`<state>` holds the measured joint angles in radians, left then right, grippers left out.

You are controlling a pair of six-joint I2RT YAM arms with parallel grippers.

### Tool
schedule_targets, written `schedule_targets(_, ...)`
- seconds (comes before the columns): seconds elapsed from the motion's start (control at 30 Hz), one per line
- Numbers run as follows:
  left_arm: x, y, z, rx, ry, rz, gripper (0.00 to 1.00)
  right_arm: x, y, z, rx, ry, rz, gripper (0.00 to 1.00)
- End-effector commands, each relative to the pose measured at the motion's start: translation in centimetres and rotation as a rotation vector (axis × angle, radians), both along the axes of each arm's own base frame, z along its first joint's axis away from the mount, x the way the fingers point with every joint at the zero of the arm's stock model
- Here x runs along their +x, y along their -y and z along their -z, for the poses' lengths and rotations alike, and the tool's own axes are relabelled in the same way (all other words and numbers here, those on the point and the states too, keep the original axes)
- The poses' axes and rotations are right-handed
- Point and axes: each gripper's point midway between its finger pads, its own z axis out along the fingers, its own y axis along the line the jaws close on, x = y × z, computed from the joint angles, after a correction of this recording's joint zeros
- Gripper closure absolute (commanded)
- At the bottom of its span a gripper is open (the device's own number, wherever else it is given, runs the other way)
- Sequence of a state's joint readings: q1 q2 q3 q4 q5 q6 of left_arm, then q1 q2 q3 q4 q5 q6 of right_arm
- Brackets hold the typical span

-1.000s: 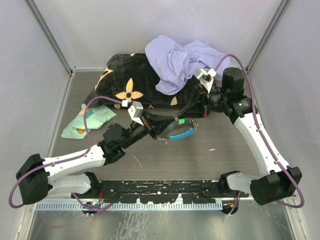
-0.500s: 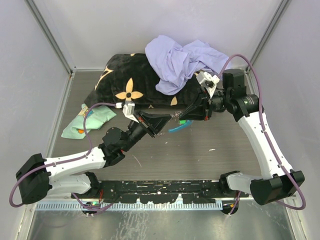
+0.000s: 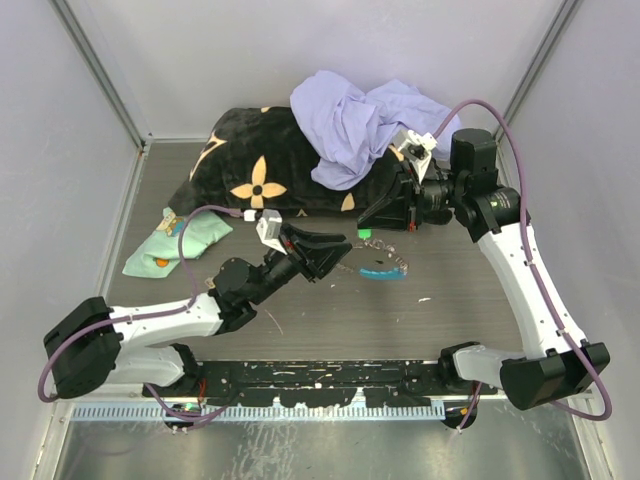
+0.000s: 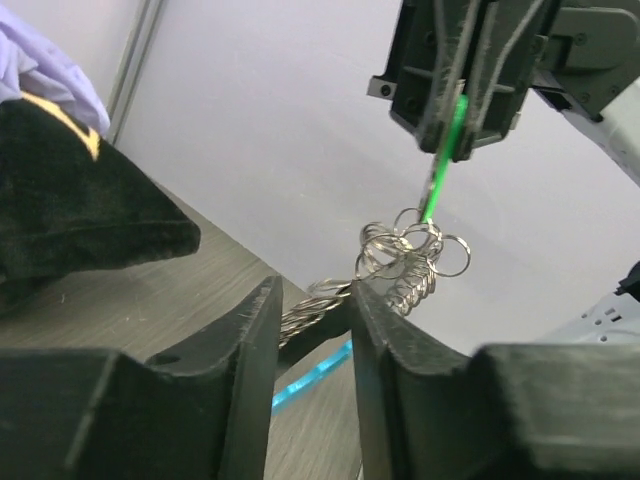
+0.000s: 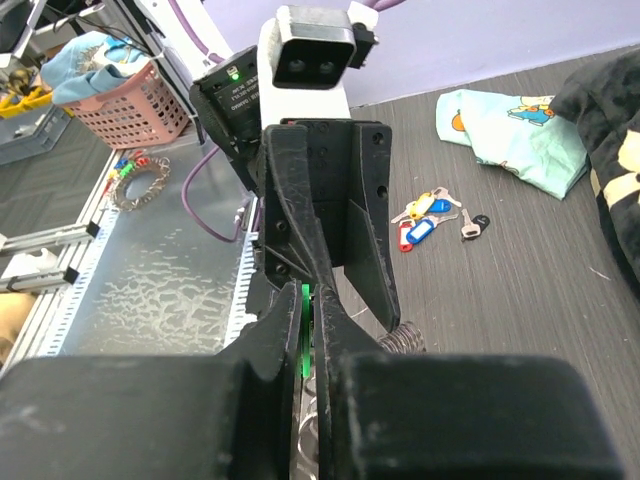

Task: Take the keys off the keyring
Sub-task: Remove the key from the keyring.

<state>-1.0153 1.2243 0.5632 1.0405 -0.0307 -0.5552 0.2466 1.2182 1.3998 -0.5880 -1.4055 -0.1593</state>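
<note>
The keyring's silver chain and rings (image 4: 410, 250) hang between my two grippers. Its light-blue crescent (image 3: 382, 270) hangs well above the table and also shows in the left wrist view (image 4: 315, 372). My left gripper (image 3: 342, 257) is partly open, with a strand of the chain across its fingertips (image 4: 310, 300). My right gripper (image 3: 372, 230) is shut on a key's green tag (image 5: 304, 325), which hangs from it above the rings in the left wrist view (image 4: 440, 170). Loose keys with yellow, blue and red tags (image 5: 428, 215) lie on the table.
A black flowered blanket (image 3: 260, 170) with a lavender cloth (image 3: 360, 120) on it fills the back. A mint-green cloth (image 3: 180, 240) lies at the left. A small white scrap (image 3: 424, 299) lies at the right front. A pink basket (image 5: 120, 100) stands beyond the table.
The grippers have barely moved: the right one stayed shut on the green tag. The left one opened partway, and the blue crescent dropped down and right.
</note>
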Motion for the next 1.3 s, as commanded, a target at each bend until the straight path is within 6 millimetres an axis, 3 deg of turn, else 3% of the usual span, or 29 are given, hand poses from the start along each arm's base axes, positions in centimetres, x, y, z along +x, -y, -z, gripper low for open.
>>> schedule_targets(0.0,-1.5,-1.3,-3.8,-0.066,0.169,0.008,0.61,0.0,0.0,-1.2,0.016,0.018,0.008,0.99)
schedule_targets(0.13,-2.7,-1.9,-4.0,-0.008,0.242,0.031,0.46,0.2,0.0,-1.0,0.01,0.014,0.022,0.99)
schedule_targets(0.27,-3.9,-1.9,-5.0,0.062,0.312,0.084,0.43,0.1,0.0,-0.9,0.012,0.015,0.016,0.99)
schedule_targets(0.47,-3.8,-1.7,-5.7,0.132,0.3,0.151,0.42,-0.8,0.1,-1.4,0.028,0.019,-0.027,0.99)
schedule_targets(0.77,-2.9,-2.5,-5.7,0.226,0.376,0.186,0.52,-1.8,0.2,-1.7,0.045,0.024,-0.079,0.99)
schedule_targets(0.97,-3.6,-1.3,-5.8,0.186,0.377,0.275,0.59,-1.7,0.1,-1.5,0.044,0.017,-0.08,0.99)
schedule_targets(1.27,-4.1,0.2,-5.0,0.174,0.331,0.385,0.82,-1.8,0.2,-1.4,0.045,0.019,-0.083,0.99)
